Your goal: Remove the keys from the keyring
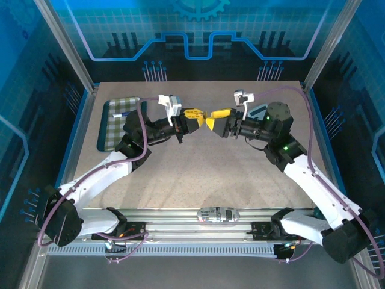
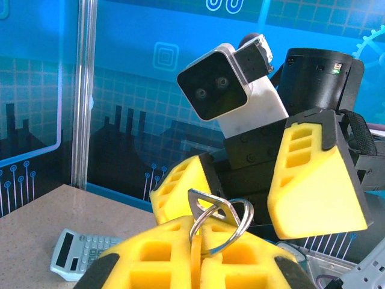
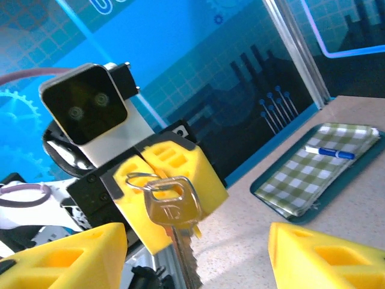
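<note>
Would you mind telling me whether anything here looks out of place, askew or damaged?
Nothing looks damaged or spilled. The only unusual sight: the silver metal key and its thin wire keyring hang in mid-air, pinched by the shut left gripper, with the open right gripper facing them, holding nothing.

Teal tray (image 1: 102, 129) holding a green checked cloth (image 3: 325, 171). Blue-and-white pen (image 3: 329, 153) atop that cloth, inside the tray. Grey calculator (image 2: 81, 253) well apart from the tray
</note>
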`<state>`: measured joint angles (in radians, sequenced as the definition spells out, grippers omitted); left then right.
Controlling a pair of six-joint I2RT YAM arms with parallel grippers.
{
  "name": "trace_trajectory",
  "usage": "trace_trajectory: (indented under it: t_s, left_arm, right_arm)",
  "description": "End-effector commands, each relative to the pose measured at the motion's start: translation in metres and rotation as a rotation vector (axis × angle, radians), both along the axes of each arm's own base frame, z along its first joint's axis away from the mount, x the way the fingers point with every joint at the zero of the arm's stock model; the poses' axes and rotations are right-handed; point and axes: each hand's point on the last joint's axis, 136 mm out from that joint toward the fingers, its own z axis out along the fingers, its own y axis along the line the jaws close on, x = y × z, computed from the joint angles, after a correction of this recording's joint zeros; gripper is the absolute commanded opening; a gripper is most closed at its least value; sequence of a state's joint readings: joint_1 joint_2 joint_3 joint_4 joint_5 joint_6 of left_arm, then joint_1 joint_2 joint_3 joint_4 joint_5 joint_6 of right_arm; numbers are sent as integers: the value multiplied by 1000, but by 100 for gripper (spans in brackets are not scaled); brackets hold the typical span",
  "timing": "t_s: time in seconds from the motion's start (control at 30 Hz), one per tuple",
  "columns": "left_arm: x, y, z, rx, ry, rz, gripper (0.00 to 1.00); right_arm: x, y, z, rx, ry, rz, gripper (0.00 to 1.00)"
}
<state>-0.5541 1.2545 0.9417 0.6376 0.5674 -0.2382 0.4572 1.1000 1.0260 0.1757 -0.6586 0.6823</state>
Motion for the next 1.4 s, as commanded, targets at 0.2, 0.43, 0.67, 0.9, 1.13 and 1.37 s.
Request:
trace_trajectory:
  t_s: [0.2, 0.43, 0.67, 0.9, 1.13, 1.37]
  left_arm:
    - [-13, 1, 35, -57, -75, -32, 0]
    - [-14, 2, 37, -63, -80, -34, 0]
    - [-13, 2, 32, -41, -76, -24, 0]
    - [-11, 4, 25, -8, -75, 10, 0]
    - [-7, 6, 17, 28, -62, 43, 0]
    - [-5, 7, 18, 44, -36, 57, 0]
  right_arm:
    - [-11, 11, 12, 54, -26, 77, 60]
    - [-10, 18, 4, 29, -3, 80, 52]
    - [-7, 12, 4, 16, -1, 42, 21]
    - [-6, 2, 4, -40, -19, -24, 2]
    - [-9, -4, 3, -166, -104, -121, 0]
    - [-14, -3, -9, -434, -308, -250, 0]
